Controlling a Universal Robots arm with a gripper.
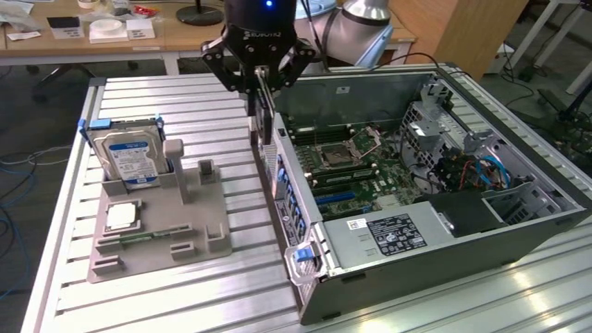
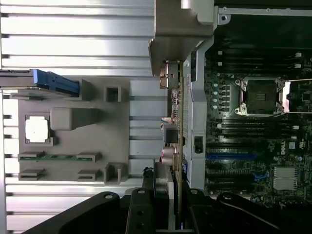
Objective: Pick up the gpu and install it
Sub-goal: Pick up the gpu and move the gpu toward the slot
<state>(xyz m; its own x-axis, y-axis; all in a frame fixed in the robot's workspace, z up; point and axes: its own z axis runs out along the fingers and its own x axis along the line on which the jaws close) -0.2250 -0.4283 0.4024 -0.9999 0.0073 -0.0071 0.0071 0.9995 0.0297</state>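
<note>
The gripper (image 1: 262,82), upper centre of the exterior frame, is clamped on the gpu (image 1: 265,118). The card hangs upright at the left wall of the open computer case (image 1: 444,253), probably to meet a slot edge-first.

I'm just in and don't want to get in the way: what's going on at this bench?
A robot arm's gripper is shut on the gpu. It holds the card on edge above the table, right at the wall of the open computer case that faces the grey holder. The card is not yet seated on the motherboard. The holder, on the exterior view's left, carries a hard drive and a CPU chip.
</note>
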